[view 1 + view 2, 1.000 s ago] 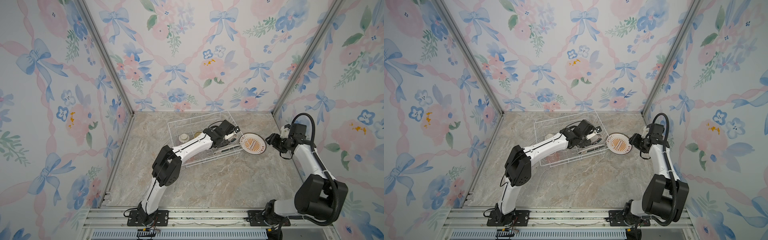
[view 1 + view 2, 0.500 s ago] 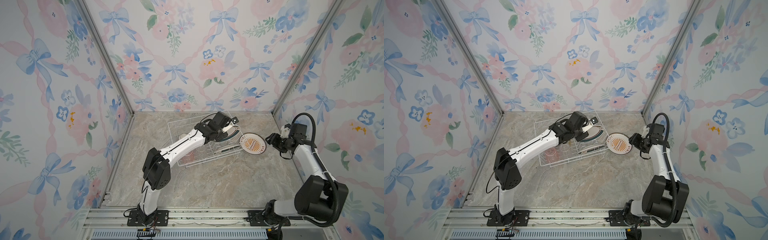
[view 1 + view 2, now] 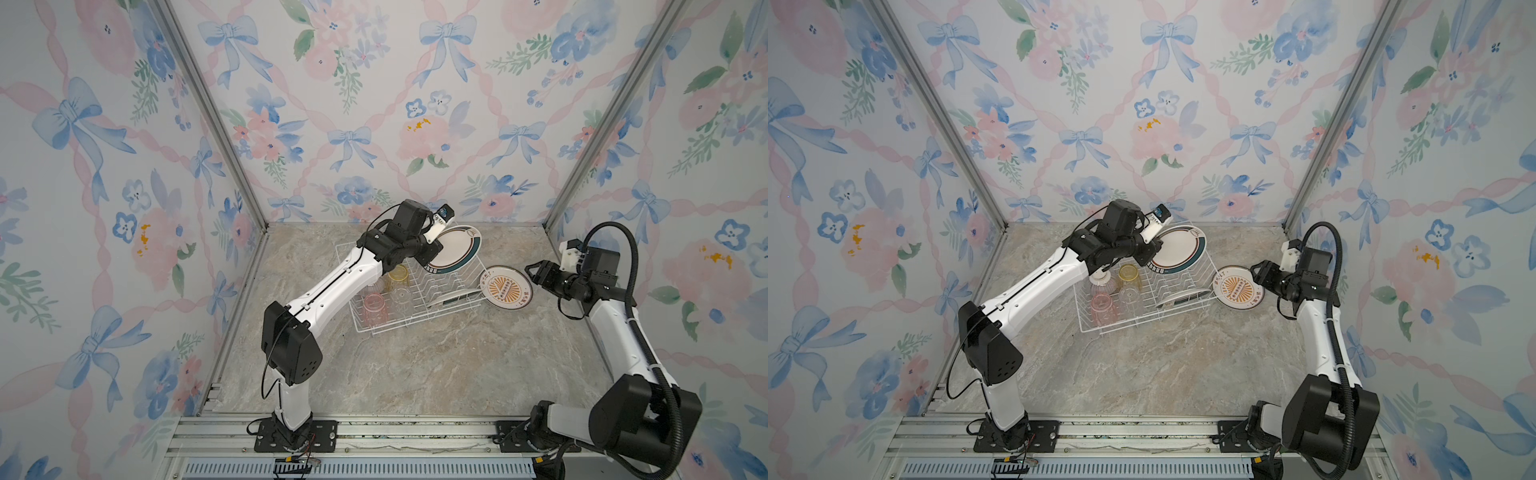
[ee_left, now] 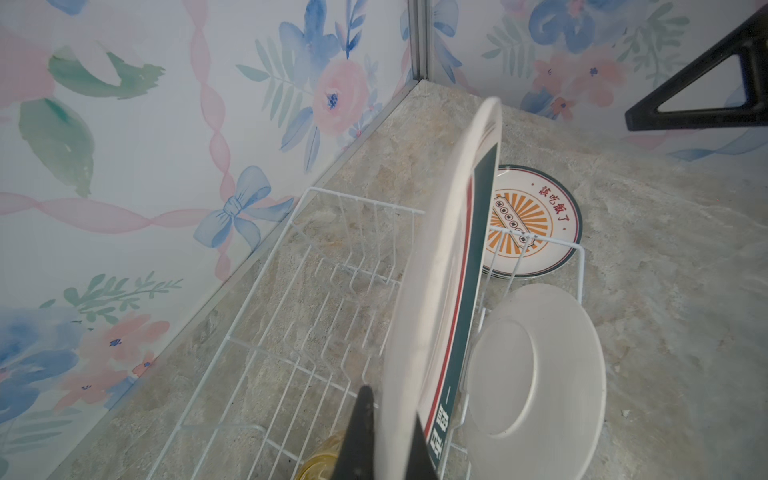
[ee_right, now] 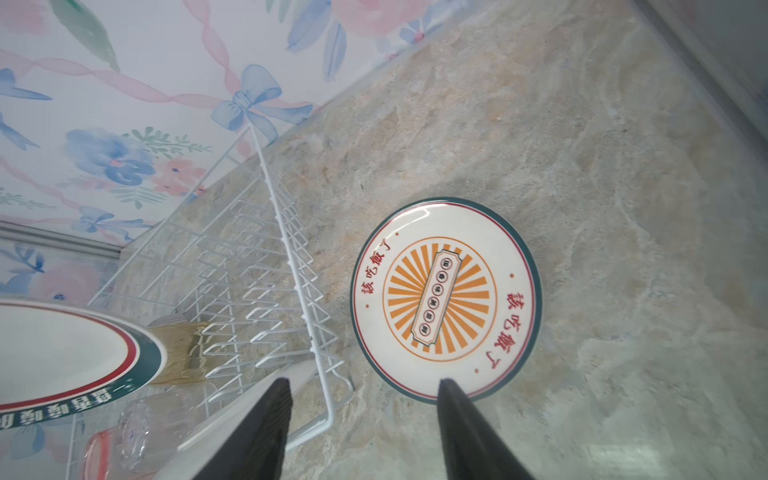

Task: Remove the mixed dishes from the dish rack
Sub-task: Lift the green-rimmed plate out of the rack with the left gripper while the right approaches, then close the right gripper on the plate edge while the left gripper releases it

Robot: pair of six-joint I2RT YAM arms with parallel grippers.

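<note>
The white wire dish rack (image 3: 415, 323) stands at the back of the table. My left gripper (image 3: 432, 257) is shut on the edge of a green-rimmed plate (image 3: 455, 248), held tilted above the rack; the wrist view shows both fingers pinching the plate (image 4: 440, 270). A second plate (image 3: 453, 296) leans in the rack's slots. Pink (image 3: 374, 307), yellow (image 3: 398, 275) and clear (image 3: 401, 296) tumblers stand in the rack's left half. A sunburst plate (image 3: 505, 287) lies flat on the table right of the rack. My right gripper (image 3: 534, 275) hovers open at its right edge, holding nothing.
A ribbed tumbler (image 3: 1101, 283) sits half hidden under my left forearm. The back wall runs close behind the rack (image 4: 357, 199). The right wall stands just behind my right arm. Bare marble table (image 3: 415, 374) stretches in front of the rack.
My left arm has raised the green-rimmed plate out of the rack slots, up and toward the back. The right gripper has stayed beside the sunburst plate, its jaws slightly narrower.
</note>
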